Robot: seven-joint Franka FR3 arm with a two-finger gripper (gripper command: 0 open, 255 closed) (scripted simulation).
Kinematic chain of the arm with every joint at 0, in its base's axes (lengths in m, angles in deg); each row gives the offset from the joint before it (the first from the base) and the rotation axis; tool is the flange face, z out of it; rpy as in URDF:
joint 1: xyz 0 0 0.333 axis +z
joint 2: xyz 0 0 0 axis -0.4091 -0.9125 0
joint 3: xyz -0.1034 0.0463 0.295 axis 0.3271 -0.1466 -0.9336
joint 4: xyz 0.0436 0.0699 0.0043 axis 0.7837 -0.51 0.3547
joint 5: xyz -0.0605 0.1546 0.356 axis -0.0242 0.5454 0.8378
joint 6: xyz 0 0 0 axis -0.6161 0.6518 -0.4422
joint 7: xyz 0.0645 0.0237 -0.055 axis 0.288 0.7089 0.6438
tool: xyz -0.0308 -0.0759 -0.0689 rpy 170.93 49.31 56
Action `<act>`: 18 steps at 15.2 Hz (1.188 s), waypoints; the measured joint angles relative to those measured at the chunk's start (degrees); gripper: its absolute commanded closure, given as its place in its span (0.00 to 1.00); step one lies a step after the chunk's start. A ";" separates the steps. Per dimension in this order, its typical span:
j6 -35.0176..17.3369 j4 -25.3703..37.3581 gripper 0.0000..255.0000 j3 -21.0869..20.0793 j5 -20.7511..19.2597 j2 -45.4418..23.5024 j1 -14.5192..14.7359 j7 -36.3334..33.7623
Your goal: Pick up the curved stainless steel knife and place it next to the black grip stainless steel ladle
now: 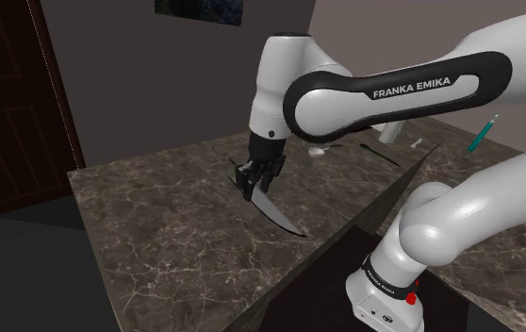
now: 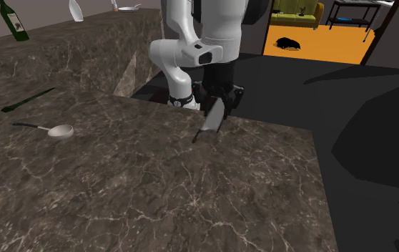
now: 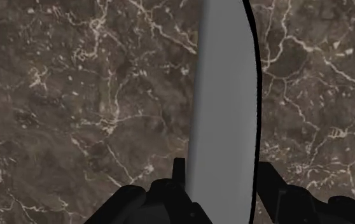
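- We see the knife (image 3: pixel 224 95) blade as smooth, matt grey.
- We read the counter (image 1: pixel 172 231) as dark, white-veined marble.
- The arm (image 1: pixel 285 71) looks glossy white to us.

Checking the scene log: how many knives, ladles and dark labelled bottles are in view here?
knife: 1
ladle: 1
dark labelled bottle: 1
Total: 3

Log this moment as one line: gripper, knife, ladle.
gripper: shut on knife | knife: tilted, blade toward counter | ladle: lying on counter, apart from knife | placement: not yet done
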 measured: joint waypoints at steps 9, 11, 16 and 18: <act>0.99 -5.40 1.00 10.96 -4.26 5.08 -4.67 13.27; 1.21 -6.04 1.00 13.48 -5.61 5.73 -6.07 16.24; 0.59 -6.01 1.00 19.25 -9.26 4.72 -9.88 23.34; 0.67 -5.39 1.00 21.45 -10.65 4.09 -11.35 26.05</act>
